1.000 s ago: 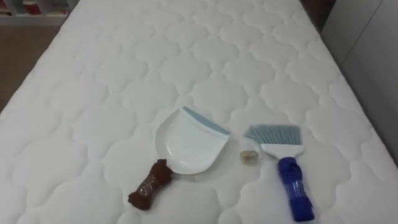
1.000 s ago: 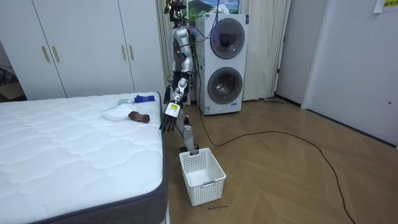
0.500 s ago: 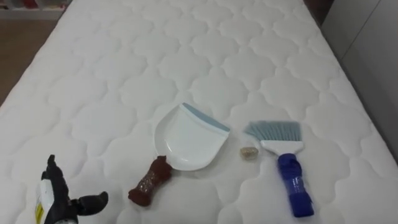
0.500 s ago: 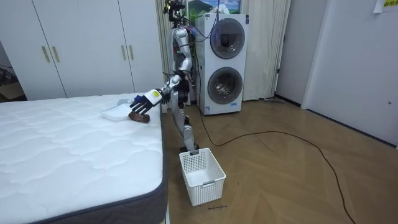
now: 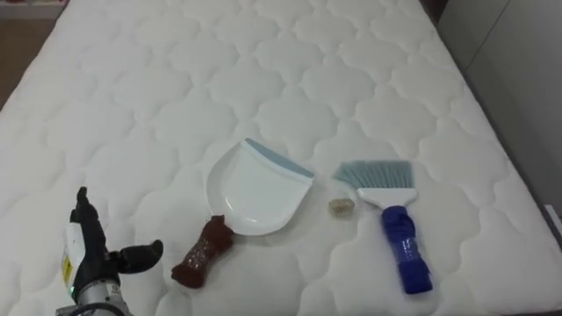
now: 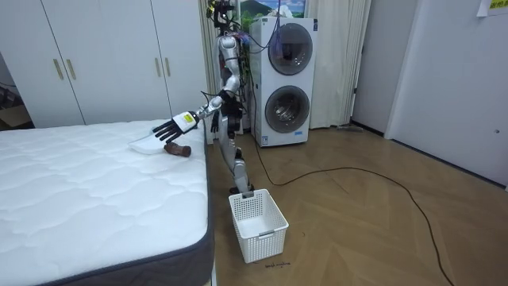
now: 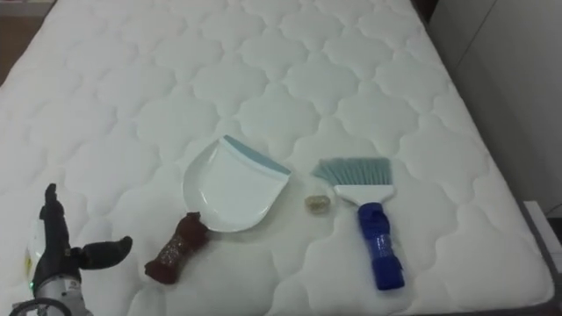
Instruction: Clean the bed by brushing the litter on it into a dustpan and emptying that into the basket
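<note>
**Now: left hand [image 5: 88, 259] spread above the quilted mattress [image 5: 263, 70]**

Lying on its white padded surface: a smooth white dustpan [image 5: 255, 189] with pale blue lip and lumpy brown handle [image 5: 198, 257]; a brush [image 5: 391, 219], grey-blue bristles fanned, ribbed blue grip; between them a small tan scrap [image 5: 341, 206]. Poised left of the handle: left hand, fingers straight, thumb out, holding nothing. Beside the bed's end, a white lattice basket [image 6: 258, 225].

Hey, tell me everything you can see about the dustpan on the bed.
The dustpan lies flat on the white quilted mattress. Its pan is white, plastic-looking and empty, with a pale blue lip on the far side; a brown handle points back toward the robot. The open left hand hovers beside the handle, not touching. A small scrap lies just off its right edge, apart.
</note>
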Available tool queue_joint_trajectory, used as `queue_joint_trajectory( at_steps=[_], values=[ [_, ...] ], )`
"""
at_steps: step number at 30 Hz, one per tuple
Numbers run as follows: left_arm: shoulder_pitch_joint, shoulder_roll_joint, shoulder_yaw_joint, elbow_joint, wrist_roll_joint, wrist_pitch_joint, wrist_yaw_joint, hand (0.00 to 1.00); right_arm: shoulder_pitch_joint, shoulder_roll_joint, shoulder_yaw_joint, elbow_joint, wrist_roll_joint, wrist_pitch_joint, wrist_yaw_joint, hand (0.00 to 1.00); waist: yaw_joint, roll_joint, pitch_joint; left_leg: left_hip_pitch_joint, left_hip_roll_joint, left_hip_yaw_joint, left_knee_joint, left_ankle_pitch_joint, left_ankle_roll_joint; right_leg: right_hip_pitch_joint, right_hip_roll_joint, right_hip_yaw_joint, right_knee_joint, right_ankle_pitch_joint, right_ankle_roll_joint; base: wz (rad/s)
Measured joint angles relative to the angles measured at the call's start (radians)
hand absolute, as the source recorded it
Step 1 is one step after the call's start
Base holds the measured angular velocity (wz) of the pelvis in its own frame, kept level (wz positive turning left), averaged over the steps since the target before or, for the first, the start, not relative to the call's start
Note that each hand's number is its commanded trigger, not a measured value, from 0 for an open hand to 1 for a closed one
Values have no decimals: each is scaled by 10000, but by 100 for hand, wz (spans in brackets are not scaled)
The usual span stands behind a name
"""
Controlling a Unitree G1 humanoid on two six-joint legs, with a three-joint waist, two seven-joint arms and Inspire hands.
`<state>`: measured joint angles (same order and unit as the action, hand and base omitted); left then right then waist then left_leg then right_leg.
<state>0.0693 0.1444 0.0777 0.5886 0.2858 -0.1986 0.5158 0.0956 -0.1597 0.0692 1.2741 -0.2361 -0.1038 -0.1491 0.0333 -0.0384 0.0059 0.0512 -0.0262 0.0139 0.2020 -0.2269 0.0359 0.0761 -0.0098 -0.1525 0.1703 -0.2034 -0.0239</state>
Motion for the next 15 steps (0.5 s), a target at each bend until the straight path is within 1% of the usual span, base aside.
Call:
queue_joint_trajectory(
  at_steps=[1, 3, 5, 6, 8, 10, 12, 13, 14, 15],
  values=[
    [-84, 54, 2, 1, -7, 0, -4, 0, -23, -5, 100, -6, 24, 25, -2, 0, 1, -8, -27, -91, 63, 31, 26, 0, 0, -95, 12, 63, 16, 24, -7, -9],
    [-191, 123, 11, 1, 0, 13, -6, 0, -154, -3, 260, 9, 283, 150, 17, 0, 10, -21, -41, -187, 118, 105, 49, 0, 0, -181, 16, 128, 15, 90, -33, -15],
    [-372, 144, 12, 147, 6, 12, -7, 0, -353, -14, 253, 15, 624, 195, 173, 0, -13, -31, -45, -416, 138, 101, 186, 0, -1, -362, 16, 138, 29, 137, -57, -8],
    [-576, 143, 9, 415, 4, 12, -15, 0, -503, -22, 253, 21, 812, 193, 264, 0, -19, -41, -35, -522, 151, 101, 254, 0, -1, -476, 29, 133, 67, 160, -71, -4],
    [-1136, 153, -18, 1400, -23, 8, -29, 0, -786, -21, 267, 98, 1233, 189, 427, 0, -47, -64, -13, -748, 167, 97, 407, -1, -2, -661, 31, 137, 176, 173, -88, 2],
    [-1444, 156, -35, 1983, -114, 14, -74, 0, -940, -21, 271, 106, 1511, 190, 537, 0, -89, -78, -2, -997, 185, 97, 579, -2, -3, -849, 39, 136, 226, 211, -99, 2],
    [-1679, 173, -33, 2389, -118, 17, -189, 0, -1060, -19, 276, 127, 1689, 191, 669, 0, -114, -105, 46, -1254, 206, 98, 711, -3, -4, -1094, 50, 133, 347, 236, -107, 0],
    [-1877, 199, -29, 2733, -131, 15, -271, 0, -1153, -16, 283, 144, 1962, 192, 731, 0, -103, -105, 55, -1489, 214, 86, 829, -3, -3, -1334, 44, 123, 470, 240, -113, 0],
    [-1976, 212, -28, 2890, -183, 16, -288, 0, -1208, -18, 288, 149, 2059, 194, 749, 0, -101, -88, 84, -1629, 216, 77, 915, -3, -3, -1454, 39, 111, 546, 240, -115, 0],
    [-2149, 241, -29, 3151, -212, 19, -314, 0, -1334, -20, 294, 188, 2292, 193, 765, 0, -131, -58, 130, -1911, 223, 58, 1080, -3, -3, -1697, 33, 89, 645, 256, -130, 6]
  ],
)
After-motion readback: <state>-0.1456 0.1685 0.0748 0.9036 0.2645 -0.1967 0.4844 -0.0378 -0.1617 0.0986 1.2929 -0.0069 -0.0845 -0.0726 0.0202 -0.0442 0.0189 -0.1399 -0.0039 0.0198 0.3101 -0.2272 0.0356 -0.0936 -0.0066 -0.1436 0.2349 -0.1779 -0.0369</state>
